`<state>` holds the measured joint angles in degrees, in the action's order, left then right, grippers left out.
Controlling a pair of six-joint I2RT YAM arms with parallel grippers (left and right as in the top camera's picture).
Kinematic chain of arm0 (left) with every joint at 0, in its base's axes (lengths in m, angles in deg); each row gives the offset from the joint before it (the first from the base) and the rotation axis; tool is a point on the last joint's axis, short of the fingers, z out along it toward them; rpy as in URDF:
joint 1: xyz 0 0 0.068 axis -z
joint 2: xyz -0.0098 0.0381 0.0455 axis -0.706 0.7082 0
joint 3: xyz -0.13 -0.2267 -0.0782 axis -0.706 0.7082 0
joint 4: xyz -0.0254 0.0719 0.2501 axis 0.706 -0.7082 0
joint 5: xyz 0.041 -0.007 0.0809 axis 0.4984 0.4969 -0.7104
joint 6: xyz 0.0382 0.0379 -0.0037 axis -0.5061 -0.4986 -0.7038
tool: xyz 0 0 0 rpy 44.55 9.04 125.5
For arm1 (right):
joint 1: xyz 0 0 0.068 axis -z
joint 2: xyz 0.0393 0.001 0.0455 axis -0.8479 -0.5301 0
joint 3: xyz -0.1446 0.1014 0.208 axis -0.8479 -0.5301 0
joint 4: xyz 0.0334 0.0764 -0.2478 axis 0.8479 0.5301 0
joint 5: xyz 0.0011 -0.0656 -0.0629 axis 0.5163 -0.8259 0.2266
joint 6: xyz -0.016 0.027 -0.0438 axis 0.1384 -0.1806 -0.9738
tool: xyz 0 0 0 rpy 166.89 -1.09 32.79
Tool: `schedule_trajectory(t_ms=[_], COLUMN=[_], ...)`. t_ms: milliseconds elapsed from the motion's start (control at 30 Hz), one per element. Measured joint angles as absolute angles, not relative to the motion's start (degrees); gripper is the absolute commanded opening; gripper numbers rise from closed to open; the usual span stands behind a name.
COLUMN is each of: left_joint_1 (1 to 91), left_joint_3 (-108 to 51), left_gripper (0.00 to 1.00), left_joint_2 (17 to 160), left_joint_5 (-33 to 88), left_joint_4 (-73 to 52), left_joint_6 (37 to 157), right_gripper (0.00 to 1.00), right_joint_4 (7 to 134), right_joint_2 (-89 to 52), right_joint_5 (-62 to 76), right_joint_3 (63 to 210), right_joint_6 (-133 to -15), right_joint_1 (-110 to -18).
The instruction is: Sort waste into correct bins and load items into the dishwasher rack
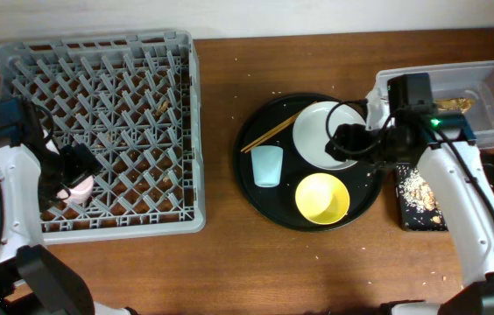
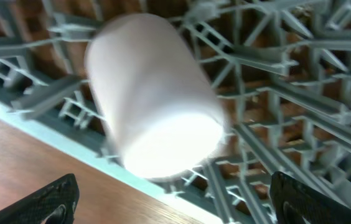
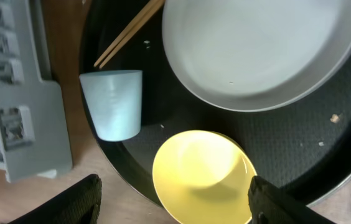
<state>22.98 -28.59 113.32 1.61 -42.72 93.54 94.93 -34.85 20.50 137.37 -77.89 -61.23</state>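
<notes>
Pink cup (image 1: 79,189), overhead: lies in dishwasher rack (image 1: 98,44) by its left edge, robot's side, just beside left tool (image 1: 65,168). We judge best exit is straight up, clear of pegs.
Left wrist: blurred, but cup seems to rest on its side on lattice, ahead of wide-spread fingers. Nothing gripped.
Right wrist: right tool (image 3: 172,202) agape, empty, above yellow bowl (image 3: 200,177). We would centre on one rim before closing.

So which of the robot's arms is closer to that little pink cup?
Left. The left gripper hangs right above the pink cup in the dishwasher rack; the right gripper is far off on the other side, over the plate.
</notes>
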Motion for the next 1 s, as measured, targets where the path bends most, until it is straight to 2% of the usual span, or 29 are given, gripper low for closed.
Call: schedule_trajectory(t_ms=[33,100,133,233,333,400,467,500,533,567,667,700,733,767,800,833,933,967,1000], left_joint_1=[22.98,22.98,22.98,22.98,24.7,28.55,32.11,34.36,38.08,40.68,50.65,52.33,54.03,55.39,56.18,56.37,56.42,56.42,56.42], left_joint_3=[-28.64,-29.95,-31.85,-37.03,-38.58,-38.6,-38.6,-38.6,-38.6,-38.6,-38.62,-38.62,-38.62,-38.62,-38.62,-38.65,-38.65,-38.65,-38.65], left_gripper=[0.98,0.94,0.92,0.91,0.92,0.9,0.89,0.82,0.79,0.79,0.79,0.79,0.79,0.79,0.79,0.79,0.79,0.79,0.79], left_joint_2=[113.32,113.32,113.34,113.32,112.49,111.92,111.83,111.83,111.83,111.83,111.83,111.83,112.05,112.51,113.63,114.7,118.85,119.59,119.94], left_joint_5=[3.2,5.61,6.79,15.62,35.24,43.13,46.15,47.02,47.02,46.24,38.54,36.18,34.37,32.97,31.75,31.18,30.11,29.71,29.67], left_joint_4=[-42.76,-44.47,-45.76,-48.64,-48.8,-48.86,-49.17,-49.21,-49.21,-49.21,-46.65,-45.56,-43.81,-42.04,-40.62,-40.03,-41.54,-42.5,-42.74], left_joint_6=[93.26,92.82,92.38,86.75,74.7,69.76,67.84,67.1,66.61,66.2,69.59,70.92,72.6,74.02,75.75,76.52,77.81,78.16,78.18], right_gripper=[0.76,0.69,0.6,0.59,0.59,0.52,0.52,0.52,0.52,0.59,0.92,0.97,0.98,0.94,0.69,0.61,0.63,0.72,0.73], right_joint_4=[94.65,94.08,93.38,92.33,91.91,87.74,81.93,78.62,75.7,74.17,74.12,74.56,75.0,74.6,73.95,72.0,67.89,67.26,67.13], right_joint_2=[-34.85,-34.85,-34.85,-34.85,-36.84,-40.69,-42.55,-42.79,-42.79,-42.81,-42.81,-42.94,-43.66,-46.18,-48.32,-50.42,-54.61,-54.59,-54.59], right_joint_5=[20.54,20.43,20.37,19.3,18.88,18.03,17.5,17.13,16.91,16.87,16.72,16.67,16.78,16.83,16.78,16.72,19.64,21.17,22.09], right_joint_3=[137.37,137.37,137.37,137.37,137.37,137.33,137.17,137.17,137.19,137.19,137.22,137.22,137.22,137.22,137.22,137.22,137.15,137.17,137.17], right_joint_6=[-79.29,-80.76,-82.05,-82.44,-82.44,-82.48,-82.51,-82.64,-82.64,-82.7,-83.25,-82.59,-81.92,-81.35,-81.0,-80.93,-84.89,-87.42,-90.9], right_joint_1=[-63.31,-66.98,-70.37,-73.34,-75.96,-77.8,-78.0,-77.89,-77.67,-77.52,-76.38,-76.27,-76.27,-76.58,-76.82,-76.95,-76.86,-76.82,-76.82])
